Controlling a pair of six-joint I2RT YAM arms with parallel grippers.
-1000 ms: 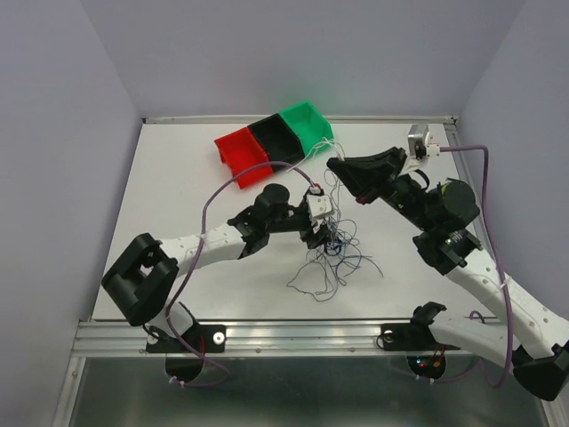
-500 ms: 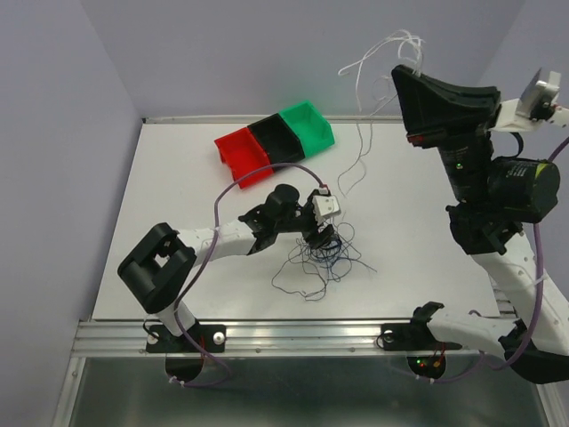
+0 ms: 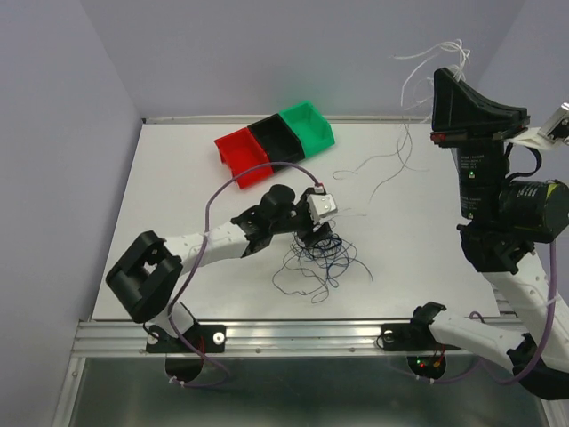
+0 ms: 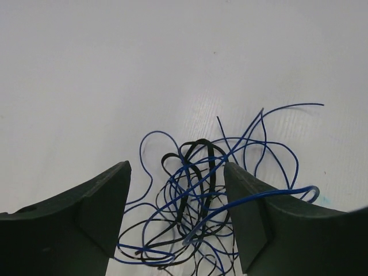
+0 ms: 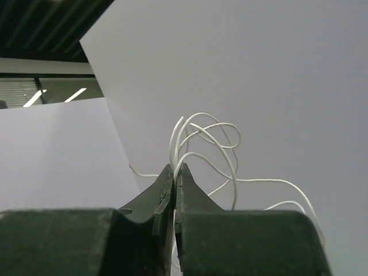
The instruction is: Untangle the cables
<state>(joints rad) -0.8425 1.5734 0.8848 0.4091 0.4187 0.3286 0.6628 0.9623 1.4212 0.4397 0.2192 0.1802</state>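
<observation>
Untangling setup, overhead and wrist views. Right gripper is raised high above the desk at the far right, with its fingers pressed shut on a bundle of white cables. The strands loop above the tips, and in the overhead view they trail down and left to the desk surface, ending near the left arm's wrist. Left gripper sits low at desk centre, fingers apart, one on either side of a tangle of blue and black cables. One blue strand crosses the finger on the right of the wrist view; whether the pads press on the rest cannot be told. In the overhead view the dark tangle spreads on the desk just in front of the left gripper, toward the near edge. The middle of the far edge, slightly left, holds a red bin, black bin and green bin, side by side in a row, well apart from the tangle.
</observation>
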